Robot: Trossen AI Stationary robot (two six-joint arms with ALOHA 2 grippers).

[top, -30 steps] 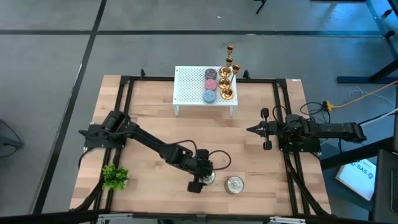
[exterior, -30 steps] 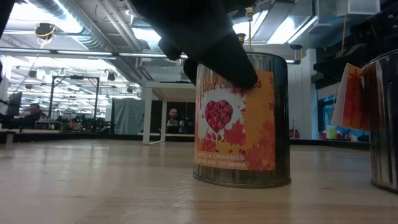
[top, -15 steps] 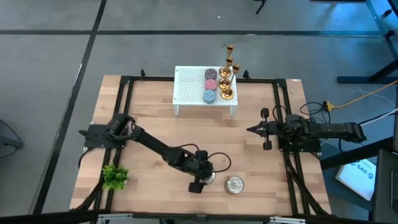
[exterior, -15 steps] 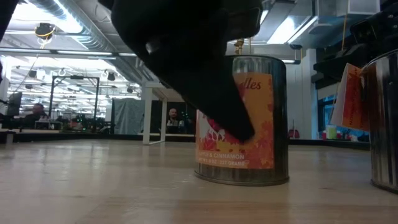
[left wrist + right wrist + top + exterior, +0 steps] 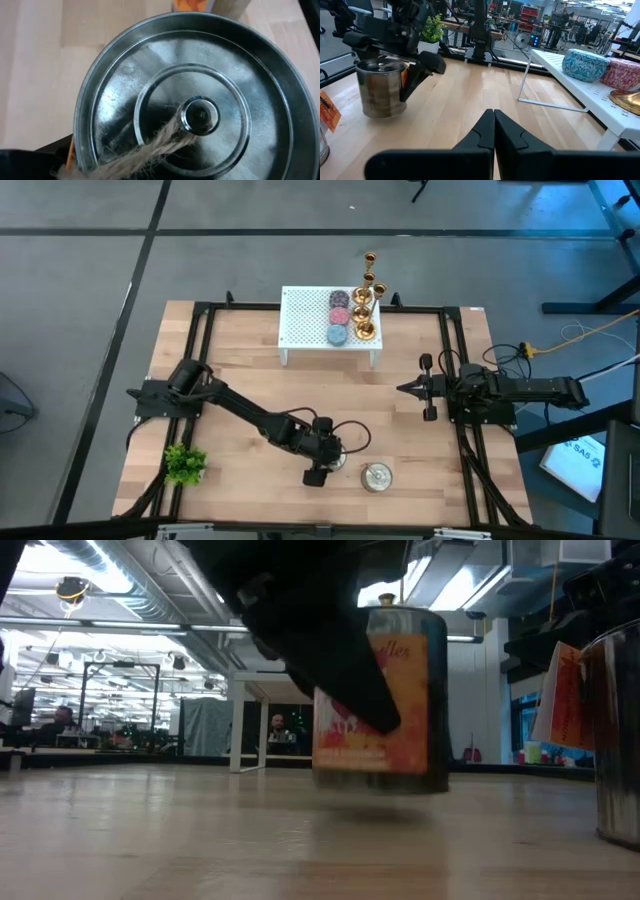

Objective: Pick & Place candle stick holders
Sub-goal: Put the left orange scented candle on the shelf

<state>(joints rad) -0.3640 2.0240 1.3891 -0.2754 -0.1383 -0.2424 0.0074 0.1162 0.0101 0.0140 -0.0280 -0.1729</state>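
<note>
Pale wooden table [image 5: 240,370] framed by black rails, grey floor around it. At the far edge, a white perforated shelf [image 5: 305,320] carrying pastel candles [image 5: 338,317] and the three gold candle stick holders [image 5: 365,310], upright, stems vertical, clustered at the shelf's right end, well apart from both arms. From above: a small green plant [image 5: 185,464] at the near left corner and a second silver tin [image 5: 377,477] near the front edge. Left gripper [image 5: 322,463] pinching a labelled tin [image 5: 380,700], shown lifted clear of the wood only at table height; lid knob with twine [image 5: 200,115] seen only from the left wrist. Right gripper [image 5: 493,120] resting near the right rail, fingers pressed together, pointing across the table.
</note>
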